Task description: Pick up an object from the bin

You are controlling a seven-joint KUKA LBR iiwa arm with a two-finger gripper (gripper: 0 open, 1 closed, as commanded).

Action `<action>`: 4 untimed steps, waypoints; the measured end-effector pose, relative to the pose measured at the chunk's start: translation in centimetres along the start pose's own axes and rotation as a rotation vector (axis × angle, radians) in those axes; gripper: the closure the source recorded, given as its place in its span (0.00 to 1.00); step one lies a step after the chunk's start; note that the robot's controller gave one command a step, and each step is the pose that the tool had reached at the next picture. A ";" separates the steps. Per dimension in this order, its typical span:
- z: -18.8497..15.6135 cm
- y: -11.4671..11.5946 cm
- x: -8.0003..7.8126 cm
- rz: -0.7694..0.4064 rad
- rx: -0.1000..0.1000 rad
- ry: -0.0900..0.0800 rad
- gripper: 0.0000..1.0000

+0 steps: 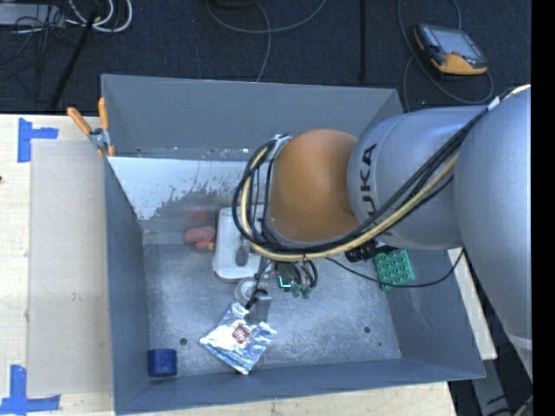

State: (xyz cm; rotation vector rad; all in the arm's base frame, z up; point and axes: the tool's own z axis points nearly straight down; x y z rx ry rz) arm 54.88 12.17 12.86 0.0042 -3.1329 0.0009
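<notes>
Gripper (257,300) hangs low over the bin (243,111) floor, right under the arm's (434,189) orange wrist cover (312,185), w/ black and yellow cables (249,219) looped round it. Whether it's released or clenched can't be told, since cover and cables hide most of it, and nothing can be seen gripped in it. Its dark tip comes down at the top edge of a crumpled foil packet (237,340), touching or v. nearly so, can't say which. Packet lies flat on the floor near the bin's lower wall in the view, approx mid-width, just below and a bit left of the gripper. It's silver, shiny, wrinkled, roughly square, w/ a red-and-white patch in the middle. White rounded piece (227,248), smooth and plastic-looking, sits just up-left of the gripper, partly behind the cables. Small pink-red lump (199,237) lies beside that, toward the left wall. Blue cube (162,362) sits in the lower-left corner, well apart from the packet. Green flat block (395,268) w/ rows of studs lies at right, close under the arm, well apart from the gripper. Bin is grey metal w/ sloping walls; floor is scuffed and speckled w/ pale scratches.
</notes>
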 end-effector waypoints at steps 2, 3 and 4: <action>6.0 0.5 3.7 -0.486 0.001 -0.006 1.00; -6.4 0.8 5.7 -0.481 0.001 -0.016 1.00; -12.2 -6.6 5.8 -0.721 0.004 -0.011 1.00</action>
